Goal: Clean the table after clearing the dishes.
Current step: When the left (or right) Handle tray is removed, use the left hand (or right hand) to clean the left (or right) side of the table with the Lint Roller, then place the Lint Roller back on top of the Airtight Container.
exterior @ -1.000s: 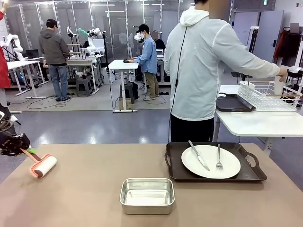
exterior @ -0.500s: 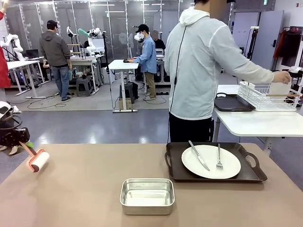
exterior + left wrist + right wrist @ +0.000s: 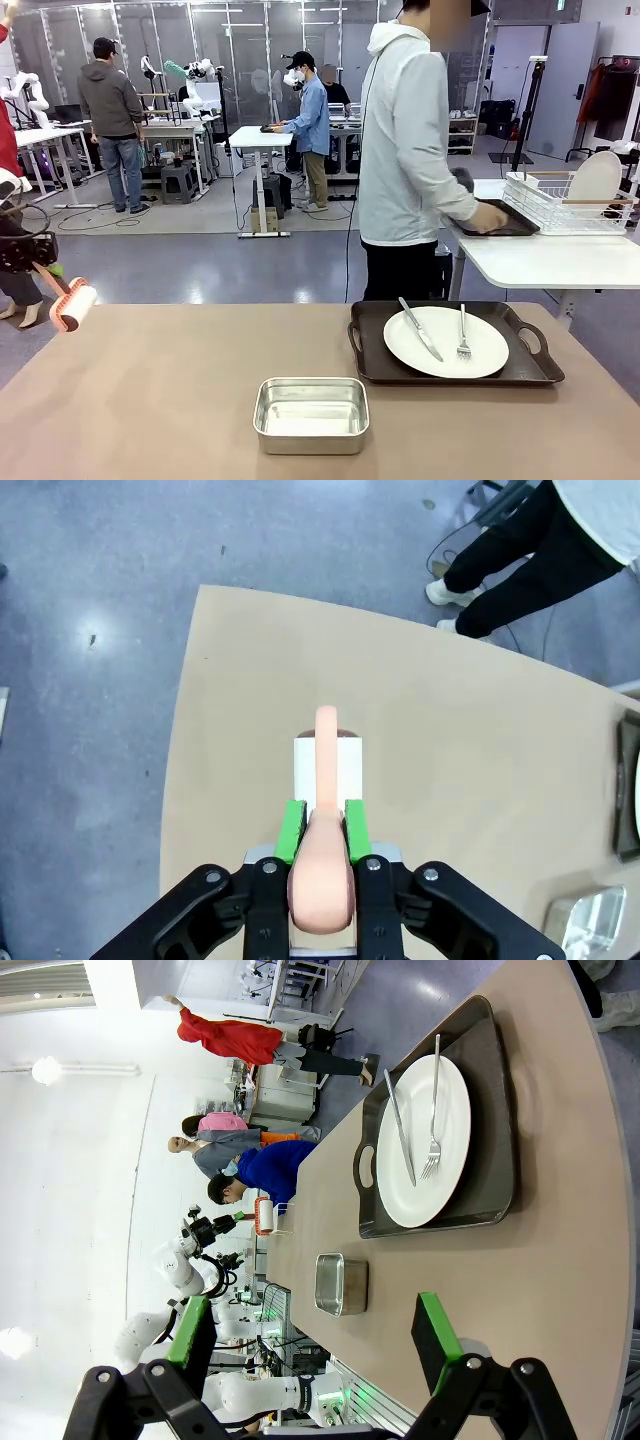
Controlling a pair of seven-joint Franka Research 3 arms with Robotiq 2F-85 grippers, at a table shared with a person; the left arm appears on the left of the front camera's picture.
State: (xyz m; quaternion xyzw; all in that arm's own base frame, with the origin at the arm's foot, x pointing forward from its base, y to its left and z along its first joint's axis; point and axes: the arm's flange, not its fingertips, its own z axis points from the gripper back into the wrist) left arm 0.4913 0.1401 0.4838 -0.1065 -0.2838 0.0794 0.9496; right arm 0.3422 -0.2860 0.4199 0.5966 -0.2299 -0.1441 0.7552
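The wide table has a plain, matte brownish-tan top. On its right part lies a dark rectangular tray with cut-out handles at both ends. On the tray is a round white plate carrying a silver knife and a silver fork side by side. Near the front middle, apart from the tray, stands a small rectangular steel pan with rounded corners and a shiny rim.

Across the table a person in a white hooded jacket has a hand on a second dark tray. That tray lies on a smaller white table, just beside a white wire rack in which a second white plate stands on edge.

The left gripper is clenched on the smooth salmon-pink handle of a lint roller, its green pads pressing it from both sides. The roller's white cylinder sits over the table's left corner; it is lifted clear of the top. The right gripper hangs released over the table top, fingers wide apart with nothing between them, and the tray and steel pan lie beyond it.
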